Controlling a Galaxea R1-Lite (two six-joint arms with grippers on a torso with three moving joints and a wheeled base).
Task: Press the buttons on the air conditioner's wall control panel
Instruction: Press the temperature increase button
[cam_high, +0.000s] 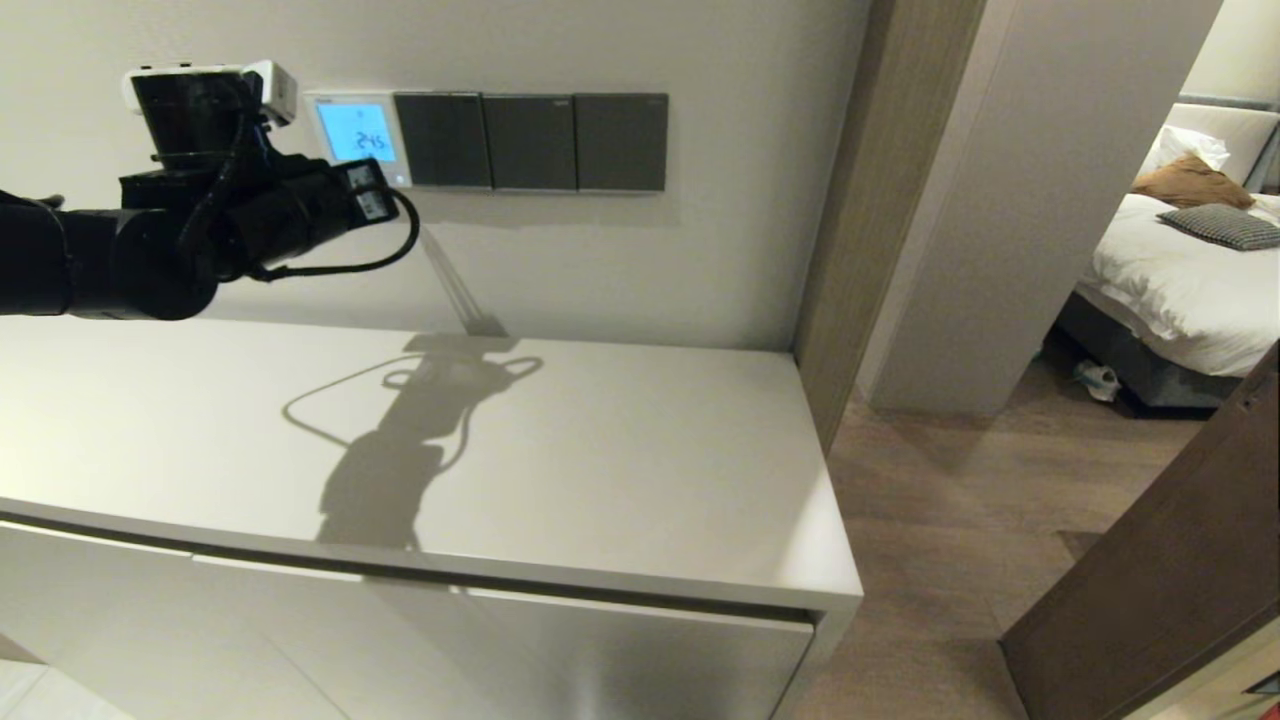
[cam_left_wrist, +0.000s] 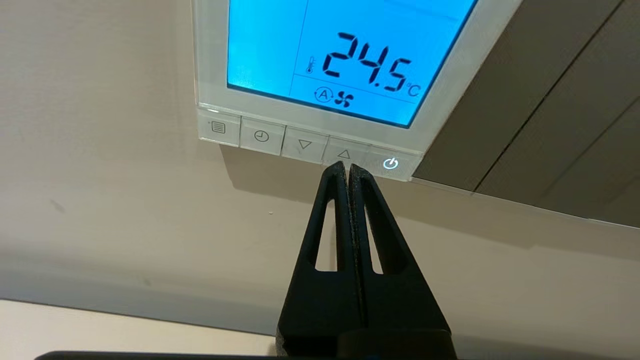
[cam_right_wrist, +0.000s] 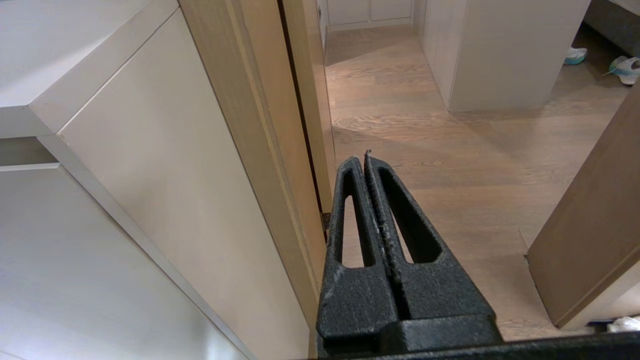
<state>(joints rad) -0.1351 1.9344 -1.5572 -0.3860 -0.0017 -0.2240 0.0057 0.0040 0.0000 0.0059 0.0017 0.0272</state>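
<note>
The white control panel (cam_high: 353, 134) hangs on the wall at upper left, its blue-lit screen reading 24.5. In the left wrist view the panel (cam_left_wrist: 330, 65) has a row of small white buttons (cam_left_wrist: 305, 142) along its lower edge: menu, clock, down, up (cam_left_wrist: 343, 152) and a lit power key (cam_left_wrist: 390, 163). My left gripper (cam_left_wrist: 348, 167) is shut and empty, its tips at the lower edge of the up button, touching or nearly so. In the head view the left gripper's tips are hidden behind the wrist (cam_high: 300, 205). My right gripper (cam_right_wrist: 362, 159) is shut and empty, parked low beside the cabinet, over the floor.
Three dark grey switch plates (cam_high: 530, 141) sit right of the panel. A white cabinet top (cam_high: 560, 460) spreads below the left arm. A wooden door frame (cam_high: 870, 200) stands to the right, a brown door (cam_high: 1170, 570) at lower right, and a bed (cam_high: 1180, 270) beyond.
</note>
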